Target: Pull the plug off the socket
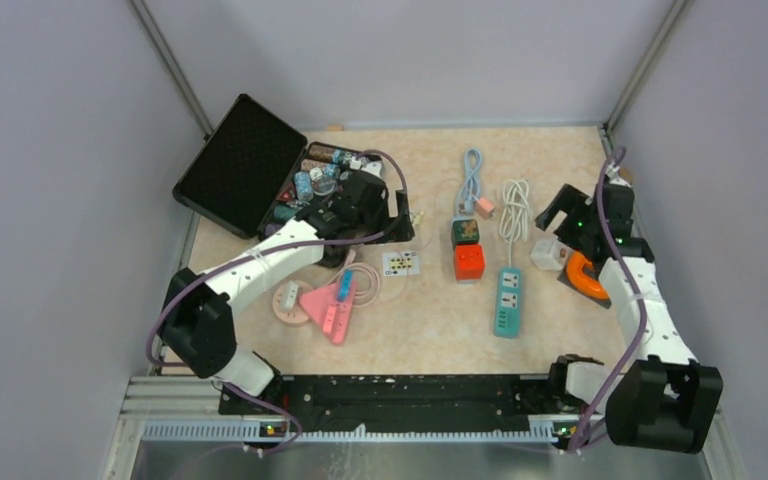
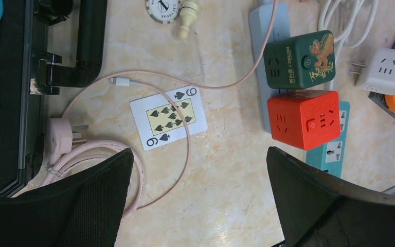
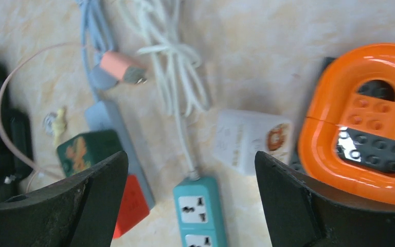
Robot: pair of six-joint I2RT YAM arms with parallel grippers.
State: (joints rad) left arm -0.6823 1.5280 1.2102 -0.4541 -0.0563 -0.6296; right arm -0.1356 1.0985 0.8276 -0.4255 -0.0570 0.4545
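Plainly both the left gripper point(image 2: 200, 164) and the right gripper point(image 3: 191, 175) stand wide open and hold nothing. The green cube adapter point(image 2: 301, 59) and red cube adapter point(image 2: 303, 118) sit plugged side by side on the grey power strip point(image 2: 259, 31), whose long axis runs away from the arm bases, midway between the arms. From the left jaws they lie off to the right; the left arm looks slightly nearer. The white cube adapter point(image 2: 391, 69) lies loose, prongs bare.
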